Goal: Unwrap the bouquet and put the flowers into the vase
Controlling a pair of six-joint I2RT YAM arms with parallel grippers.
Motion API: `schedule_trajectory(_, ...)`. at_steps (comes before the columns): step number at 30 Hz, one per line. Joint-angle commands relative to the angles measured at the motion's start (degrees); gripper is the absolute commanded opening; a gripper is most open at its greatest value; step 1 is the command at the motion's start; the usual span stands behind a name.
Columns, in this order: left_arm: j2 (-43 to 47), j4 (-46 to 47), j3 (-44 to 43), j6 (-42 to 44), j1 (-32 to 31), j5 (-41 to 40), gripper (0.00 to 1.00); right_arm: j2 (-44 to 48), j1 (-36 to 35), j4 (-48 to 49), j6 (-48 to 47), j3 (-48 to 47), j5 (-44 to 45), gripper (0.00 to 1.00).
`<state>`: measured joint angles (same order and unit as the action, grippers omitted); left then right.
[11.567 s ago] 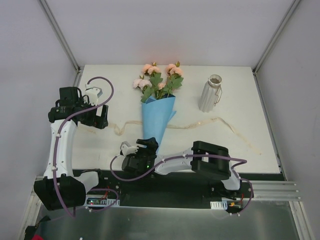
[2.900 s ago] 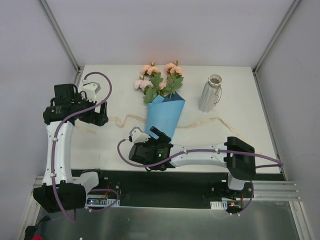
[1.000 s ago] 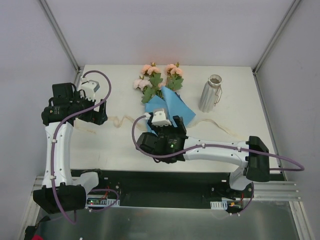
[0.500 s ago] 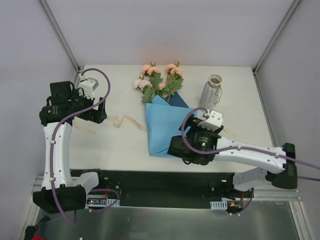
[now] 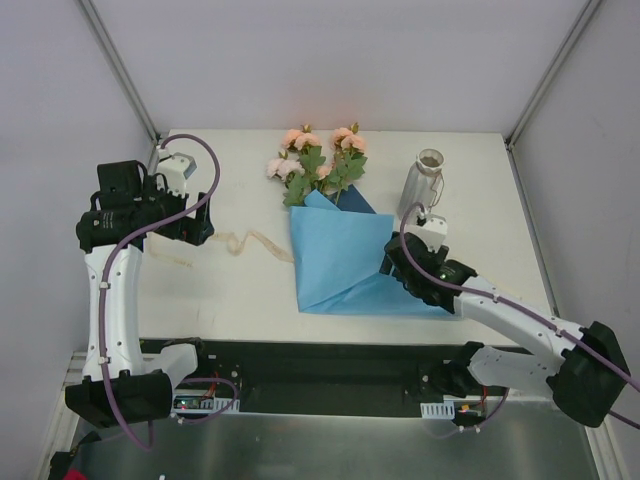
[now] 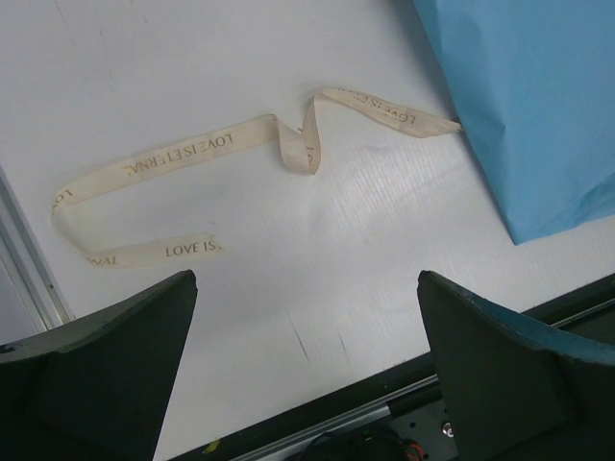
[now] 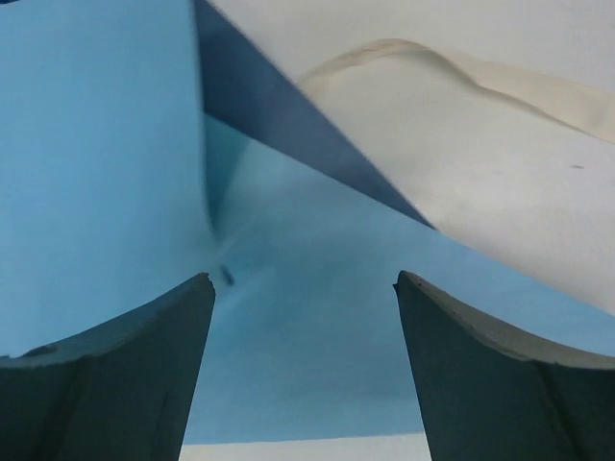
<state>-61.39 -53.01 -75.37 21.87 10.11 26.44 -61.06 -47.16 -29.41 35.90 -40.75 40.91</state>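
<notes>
Blue paper [image 5: 345, 265] is seen spread flat at mid counter [image 5: 200, 295], lower edge close to the near edge. Flowers [image 5: 318, 160] are laid at the middle of the far edge. Blooms and leaves are bare; the stems are covered by the paper's top corner, so their lie cannot be told. Vase [image 5: 420, 190] is stood upright toward the far right corner, near the right arm's wrist. Right claw [image 5: 396, 262] is held low over the right part of the paper, jaws well apart, nothing gripped. Left claw [image 5: 197, 228] is held over the ribbon [image 5: 245, 242] toward the left edge, spread fully, empty.

Risks as judged:
- The slim vase could be knocked over by the right wrist if that arm is swung toward the far edge, being this near it
- The paper could be pinched together with the hidden stems and dragged along
- The loose sheet could be slid off the near edge if brushed
- Stems could be missed at the narrow neck, and the vase tipped by a sideways push
- The ribbon could be snagged, since it runs under the paper and out on the right side
</notes>
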Motion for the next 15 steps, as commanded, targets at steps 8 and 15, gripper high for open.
schedule_trajectory(8,1.4,-0.3,1.0,0.0,-0.4,-0.7,0.99,-9.2,8.4,21.9,-12.2,-4.8,-23.5,0.74)
schedule_trajectory(15,2.1,-0.2,1.8,0.5,-0.4,-0.9,0.99,-11.9,9.9,23.3,-12.3,-4.8,-26.0,0.68)
